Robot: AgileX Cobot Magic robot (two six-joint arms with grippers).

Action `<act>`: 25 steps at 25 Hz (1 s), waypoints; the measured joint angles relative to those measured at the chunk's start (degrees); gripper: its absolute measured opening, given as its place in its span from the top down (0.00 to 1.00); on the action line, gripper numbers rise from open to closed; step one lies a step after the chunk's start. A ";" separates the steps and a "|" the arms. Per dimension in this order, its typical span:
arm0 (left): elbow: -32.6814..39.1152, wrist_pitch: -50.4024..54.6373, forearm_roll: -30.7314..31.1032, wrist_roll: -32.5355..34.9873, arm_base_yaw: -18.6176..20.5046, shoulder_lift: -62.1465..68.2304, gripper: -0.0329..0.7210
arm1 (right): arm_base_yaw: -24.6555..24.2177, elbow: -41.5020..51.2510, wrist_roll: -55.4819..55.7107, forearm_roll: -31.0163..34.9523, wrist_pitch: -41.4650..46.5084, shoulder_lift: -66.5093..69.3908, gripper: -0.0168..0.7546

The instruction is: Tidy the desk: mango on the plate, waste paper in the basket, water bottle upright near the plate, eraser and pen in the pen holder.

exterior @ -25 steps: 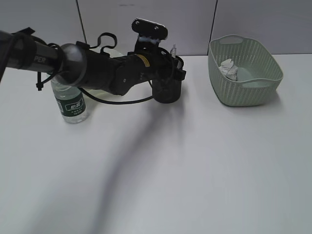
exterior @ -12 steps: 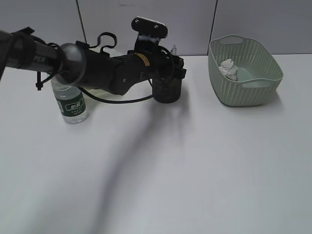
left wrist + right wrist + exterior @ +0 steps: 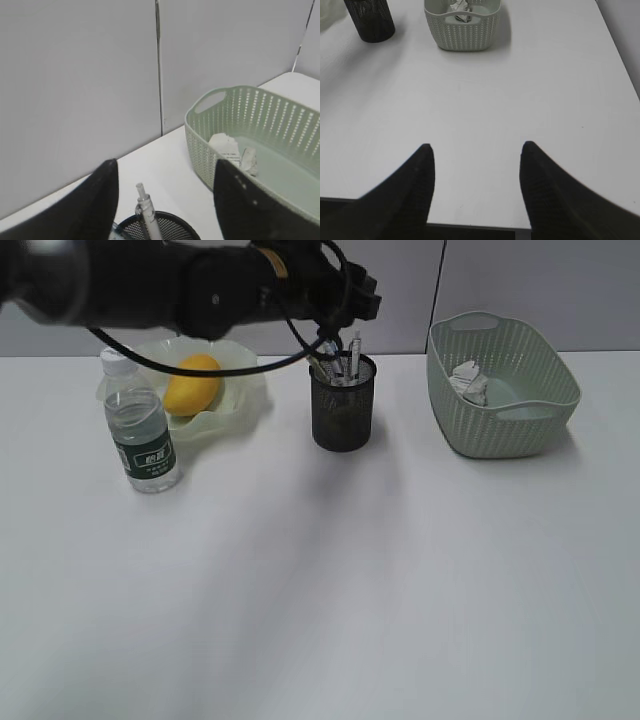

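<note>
The mango point(image 3: 190, 383) lies on the wavy-rimmed plate point(image 3: 240, 390). Beside it the water bottle point(image 3: 143, 435) stands upright. A pen point(image 3: 355, 352) sticks up out of the black mesh pen holder point(image 3: 343, 410). The waste paper point(image 3: 468, 380) sits inside the basket point(image 3: 505, 390). I cannot make out the eraser. My left arm point(image 3: 200, 280) is raised above the holder. My left gripper point(image 3: 165, 172) is open and empty, with the pen point(image 3: 148, 215) standing free below it in the pen holder point(image 3: 172, 227). Over the desk's near edge, my right gripper point(image 3: 476, 147) is open and empty.
Grey wall panels point(image 3: 560, 280) stand behind the desk point(image 3: 350, 590). The right wrist view shows the basket point(image 3: 462, 25) and pen holder point(image 3: 370, 22) far ahead, and the desk's front edge point(image 3: 470, 226) just below the fingers.
My left gripper opened and the arm rose off the pen holder, leaving the pen standing in it. The mango and plate, hidden by the arm before, now show.
</note>
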 joint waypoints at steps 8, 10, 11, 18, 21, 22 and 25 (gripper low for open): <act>0.00 27.96 -1.81 0.00 0.73 -14.61 0.34 | 0.00 0.00 0.00 0.00 0.00 0.00 0.41; 0.00 32.69 -2.14 -0.05 2.61 -18.10 0.34 | 0.00 0.00 0.00 0.00 0.00 0.00 0.41; 0.00 35.00 -2.20 -0.46 4.33 -19.69 0.34 | 0.00 0.00 0.00 0.00 0.00 0.00 0.41; 0.00 46.89 -1.99 -3.14 21.33 -24.95 0.34 | 0.00 0.00 0.00 0.00 0.00 0.00 0.41; 0.00 50.58 -1.62 -3.20 28.23 -24.27 0.34 | 0.00 0.00 0.00 0.00 0.00 0.00 0.41; 0.00 51.72 -1.49 -3.26 30.35 -23.69 0.34 | 0.00 0.00 0.00 0.00 0.00 0.00 0.41; 0.00 54.93 -1.00 -3.26 34.72 -21.69 0.34 | 0.00 0.00 0.00 0.00 0.00 0.00 0.41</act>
